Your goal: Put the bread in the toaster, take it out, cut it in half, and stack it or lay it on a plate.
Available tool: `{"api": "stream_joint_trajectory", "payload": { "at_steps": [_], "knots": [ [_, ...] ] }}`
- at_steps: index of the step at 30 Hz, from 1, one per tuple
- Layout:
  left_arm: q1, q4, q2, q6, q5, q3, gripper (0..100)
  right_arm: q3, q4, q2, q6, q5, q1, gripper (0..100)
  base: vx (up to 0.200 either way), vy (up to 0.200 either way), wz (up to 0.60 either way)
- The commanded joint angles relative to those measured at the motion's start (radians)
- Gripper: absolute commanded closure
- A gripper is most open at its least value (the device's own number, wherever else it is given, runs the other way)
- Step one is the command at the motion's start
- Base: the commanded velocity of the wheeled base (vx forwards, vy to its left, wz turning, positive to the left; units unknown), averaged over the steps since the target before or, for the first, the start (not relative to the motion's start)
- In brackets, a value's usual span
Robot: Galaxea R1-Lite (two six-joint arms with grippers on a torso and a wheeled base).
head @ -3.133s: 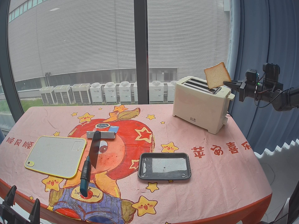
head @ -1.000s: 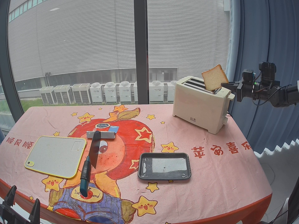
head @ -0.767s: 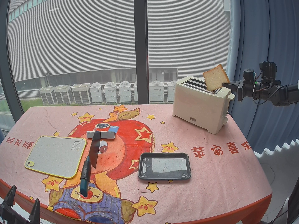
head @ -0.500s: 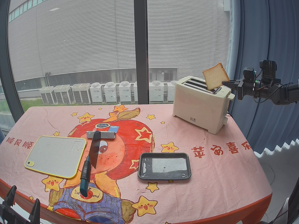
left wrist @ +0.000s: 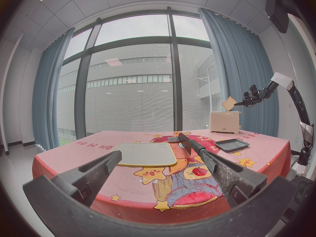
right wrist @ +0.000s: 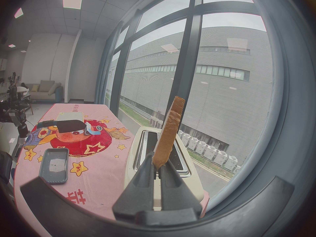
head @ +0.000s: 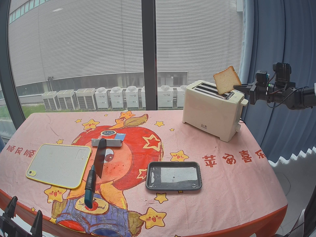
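At the far right corner of the table [head: 237,188], a cream toaster [head: 212,111] is set, with its two slots facing up. Just above its right end a slice of bread [head: 227,80] is held in the air. It is tilted, with one corner pointing down at the slots. Whether that corner touches the toaster cannot be told. The slice is pinched at its lower edge by the right gripper [head: 238,87], and the two jaws are closed tight on it. The arm is stretched in from past the table's right edge, in front of a blue curtain [head: 279,33].

The table is covered with a pink cloth [head: 59,125] that has a big red apple and yellow stars drawn on it. Near the left edge a grey cutting board [head: 59,165] with a yellow rim is laid flat. Just beside it, toward the middle, a knife [head: 93,171] with a dark blade and a teal handle is seen. Its handle is pointed at the near edge, and the far end of its blade is propped on a small metal block [head: 113,143]. Around the middle of the table, closer to the near edge, a black tray [head: 149,178] is placed — a pale patch is seen on its bottom. It is kept well apart from the toaster.

By the near left corner, the left gripper [left wrist: 158,155] is held just off the table — its jaws are spread wide open.
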Motion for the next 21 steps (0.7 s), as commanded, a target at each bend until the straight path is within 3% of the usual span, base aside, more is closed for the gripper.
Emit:
{"api": "stream_joint_trajectory", "payload": {
  "at_steps": [1, 21],
  "knots": [
    [0.000, 0.000, -0.016, 0.000, 0.000, 0.018, 0, -0.009, 0.023, 0.006, -0.002, -0.001, 0.005, 100, 0.000, 0.000, 0.00],
    [0.000, 0.000, -0.016, -0.001, 0.001, 0.018, 0, -0.060, 0.106, 0.036, -0.003, -0.014, 0.036, 100, 0.000, 0.000, 0.00]
  ]
}}
